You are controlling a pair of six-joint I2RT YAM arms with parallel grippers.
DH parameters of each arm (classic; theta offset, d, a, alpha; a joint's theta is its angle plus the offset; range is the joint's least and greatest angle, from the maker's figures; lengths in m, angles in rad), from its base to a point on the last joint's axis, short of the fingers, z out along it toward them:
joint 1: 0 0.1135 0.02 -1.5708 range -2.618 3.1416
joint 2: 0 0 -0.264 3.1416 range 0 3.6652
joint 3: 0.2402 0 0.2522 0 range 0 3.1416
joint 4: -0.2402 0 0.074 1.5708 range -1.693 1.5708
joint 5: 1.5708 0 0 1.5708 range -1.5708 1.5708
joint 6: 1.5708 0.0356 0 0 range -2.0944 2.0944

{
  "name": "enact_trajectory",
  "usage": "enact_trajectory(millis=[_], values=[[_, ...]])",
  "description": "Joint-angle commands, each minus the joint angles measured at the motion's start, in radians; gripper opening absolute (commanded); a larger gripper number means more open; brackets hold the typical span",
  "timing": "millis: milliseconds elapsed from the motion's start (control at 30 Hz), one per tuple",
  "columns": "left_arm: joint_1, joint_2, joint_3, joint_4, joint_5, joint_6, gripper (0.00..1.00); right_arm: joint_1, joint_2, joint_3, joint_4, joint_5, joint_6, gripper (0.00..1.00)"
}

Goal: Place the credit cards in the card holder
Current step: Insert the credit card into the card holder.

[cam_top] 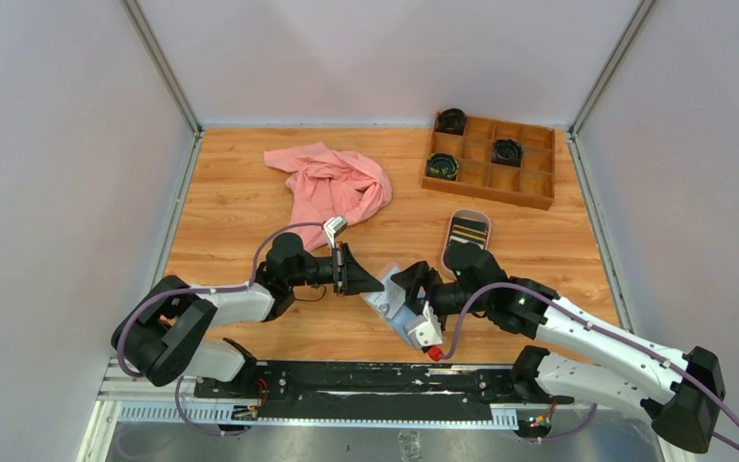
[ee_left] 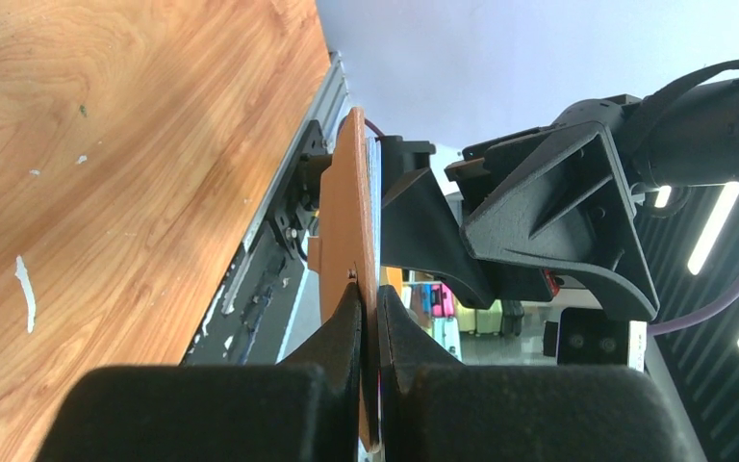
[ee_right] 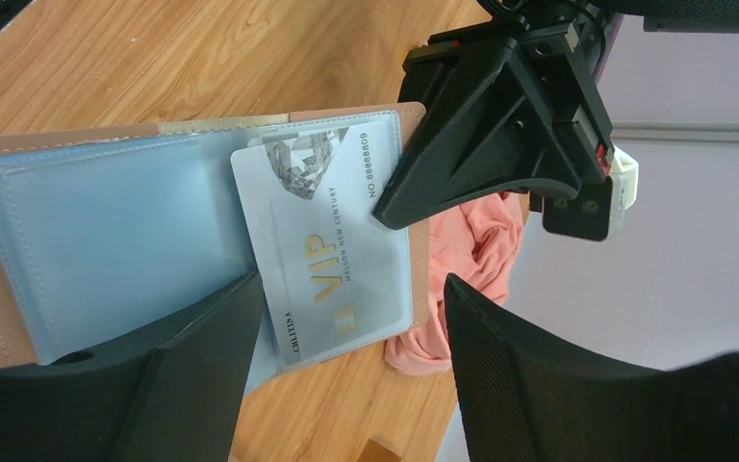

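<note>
My left gripper (ee_left: 368,306) is clenched on the edge of the open card holder (ee_right: 106,226), which hangs off the table (cam_top: 241,207) between the arms. A whitish VIP card (ee_right: 332,241) lies at its right blue pocket. My right gripper (ee_right: 351,289) faces it, fingers spread, grasping nothing. Striped cards (cam_top: 468,233) lie in the tray (cam_top: 469,212).

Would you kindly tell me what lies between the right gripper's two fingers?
In the right wrist view, a whitish VIP card, lying in the open card holder, sits between the spread fingers of the right gripper.
</note>
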Motion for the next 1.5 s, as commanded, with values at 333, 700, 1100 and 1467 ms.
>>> enact_trajectory(millis=[333, 700, 1100, 1467], values=[[-0.026, -0.014, 0.001, 0.017, -0.007, -0.006, 0.01, 0.019, -0.002, 0.009, 0.163, 0.001, 0.162, 0.70], [-0.027, -0.018, 0.003, 0.043, -0.023, -0.024, 0.00, 0.052, -0.004, 0.000, 0.076, -0.067, 0.155, 0.71], [-0.029, -0.020, -0.010, 0.092, -0.017, -0.062, 0.01, 0.075, 0.016, -0.024, 0.164, -0.006, 0.157, 0.72], [-0.029, -0.007, -0.037, 0.092, -0.013, -0.050, 0.05, 0.076, 0.021, 0.000, 0.225, 0.076, 0.198, 0.70]])
